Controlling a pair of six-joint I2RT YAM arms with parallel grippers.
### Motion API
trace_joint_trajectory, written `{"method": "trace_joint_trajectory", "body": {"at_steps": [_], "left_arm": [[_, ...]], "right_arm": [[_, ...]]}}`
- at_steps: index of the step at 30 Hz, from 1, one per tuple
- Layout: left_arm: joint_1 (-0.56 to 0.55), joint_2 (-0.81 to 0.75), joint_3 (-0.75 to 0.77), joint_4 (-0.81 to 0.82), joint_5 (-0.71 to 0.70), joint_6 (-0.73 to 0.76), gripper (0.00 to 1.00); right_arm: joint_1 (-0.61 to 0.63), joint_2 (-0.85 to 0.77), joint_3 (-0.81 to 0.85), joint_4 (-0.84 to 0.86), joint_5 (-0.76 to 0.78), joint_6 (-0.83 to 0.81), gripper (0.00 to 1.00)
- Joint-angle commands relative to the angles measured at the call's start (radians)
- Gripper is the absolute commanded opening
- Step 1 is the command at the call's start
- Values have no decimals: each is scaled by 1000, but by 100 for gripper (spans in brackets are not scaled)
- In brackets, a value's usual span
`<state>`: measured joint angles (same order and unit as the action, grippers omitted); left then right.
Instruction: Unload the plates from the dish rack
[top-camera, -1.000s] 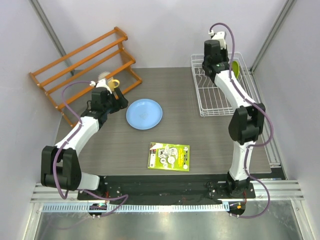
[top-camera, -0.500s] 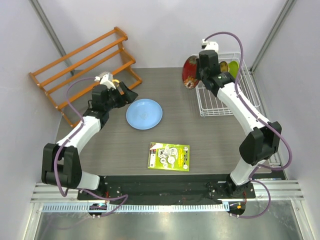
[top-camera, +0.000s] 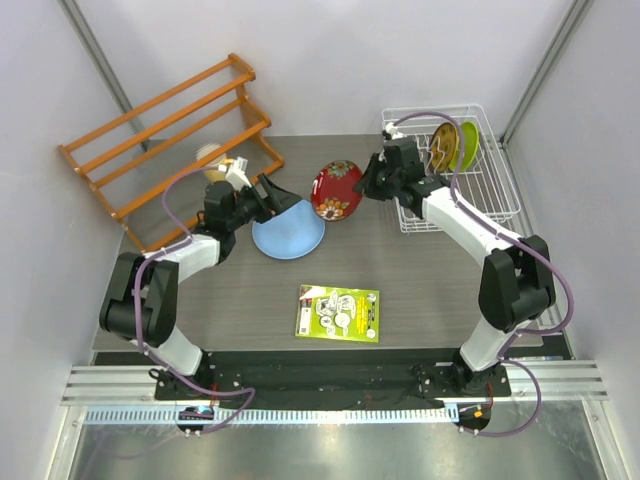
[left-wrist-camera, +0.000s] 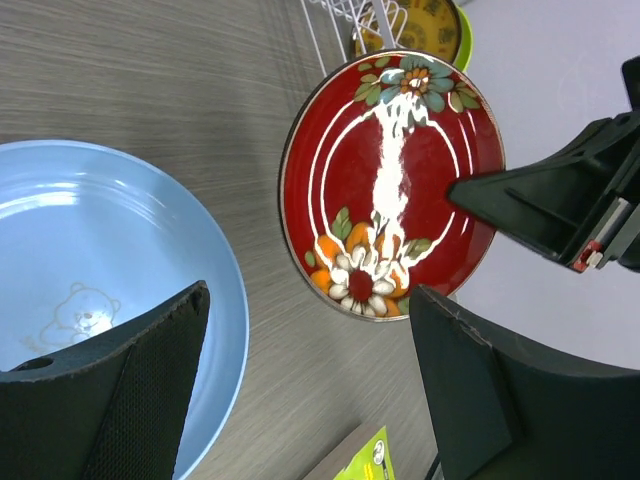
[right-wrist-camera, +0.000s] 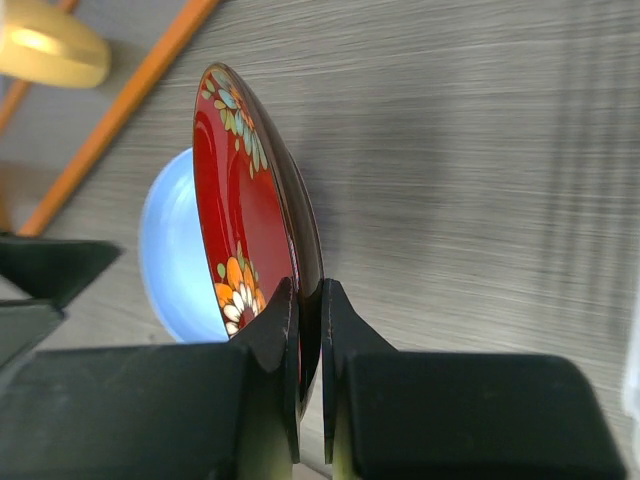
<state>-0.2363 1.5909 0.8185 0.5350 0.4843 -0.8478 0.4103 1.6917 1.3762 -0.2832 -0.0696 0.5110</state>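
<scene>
1. Right gripper (right-wrist-camera: 308, 300) clamps the red plate (top-camera: 336, 191) by its rim; it hangs on edge above the table (top-camera: 420, 280), painted face toward the left gripper (top-camera: 277, 200).
2. That one, jaws apart, hovers over the blue plate (top-camera: 290, 238).
3. The yellow plate (top-camera: 443, 147) and green plate (top-camera: 468, 145) stand upright in the rack (top-camera: 490, 205).

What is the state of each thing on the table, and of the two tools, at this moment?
left tool, open, empty, above the light blue plate.
right tool, shut on the rim of the dark red plate.
dark red plate, held on edge above the table.
light blue plate, lying on the table.
orange-yellow plate, upright in the dish rack.
lime green plate, upright in the dish rack.
booklet, closed, flat on the table.
</scene>
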Motion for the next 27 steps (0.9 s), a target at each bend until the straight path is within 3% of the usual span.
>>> {"method": "trace_joint_trajectory", "body": {"at_steps": [1,12,15,16,25,27], "left_arm": [[-3,44,-22,215,59,-98,81],[-17,135,-39,350,51,-160,78],[-15,149,-42,355,43,-162,65],[-15,152,-44,355,43,-162,52],[-15,167,-59,365,34,-160,9],[-15,167,-62,365,31,-160,0]], "right_arm": [[28,-90,-34,222,-116,121,1],[59,-110,-153,384,-188,231,1],[64,-115,-160,391,-183,233,1],[61,-113,-158,391,-183,231,1],[62,-102,-146,398,-203,233,1],[62,-101,-144,398,-200,231,11]]}}
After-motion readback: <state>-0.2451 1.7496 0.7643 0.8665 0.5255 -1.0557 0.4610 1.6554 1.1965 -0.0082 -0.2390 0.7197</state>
